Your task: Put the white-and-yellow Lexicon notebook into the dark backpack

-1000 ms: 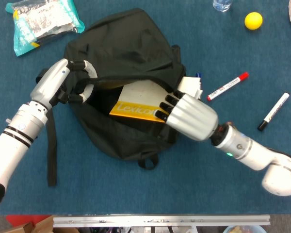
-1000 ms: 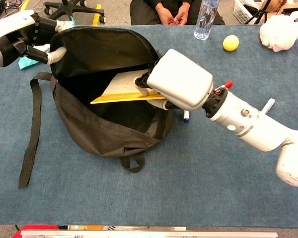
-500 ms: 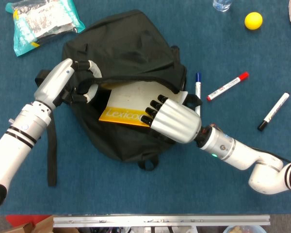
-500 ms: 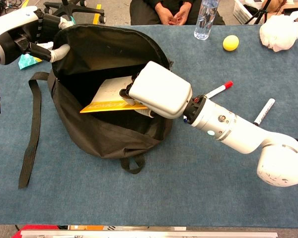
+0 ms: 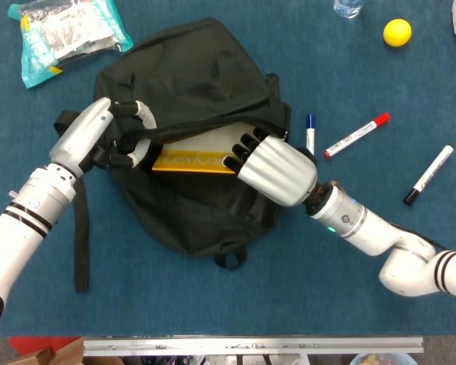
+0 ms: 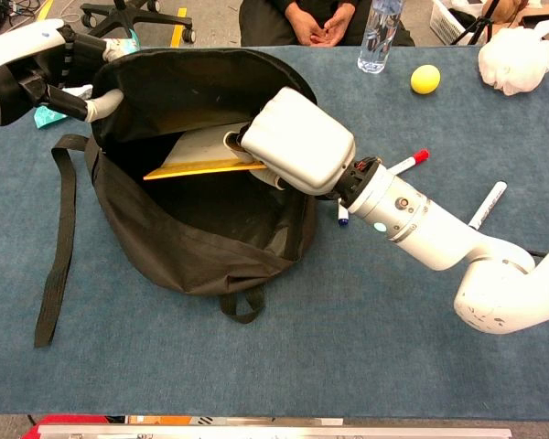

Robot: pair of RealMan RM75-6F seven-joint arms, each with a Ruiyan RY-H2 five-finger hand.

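The flat white-and-yellow Lexicon notebook (image 6: 201,157) has slid deeper into the soft dark fabric backpack (image 6: 192,229), gripped by the right robot hand (image 6: 293,142); the left robot hand (image 6: 37,73) at nine o'clock keeps holding the rim open.

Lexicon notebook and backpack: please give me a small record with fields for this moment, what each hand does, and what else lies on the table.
notebook: white-and-yellow Lexicon notebook, partly inside the bag mouth, tilted
backpack: dark backpack, mouth wide open
left hand: left hand grips the backpack's upper rim
right hand: right hand holds the notebook's near end
markers: red-capped marker, blue-capped marker, black-capped marker
other: yellow ball, water bottle, teal packet
task state: not finished
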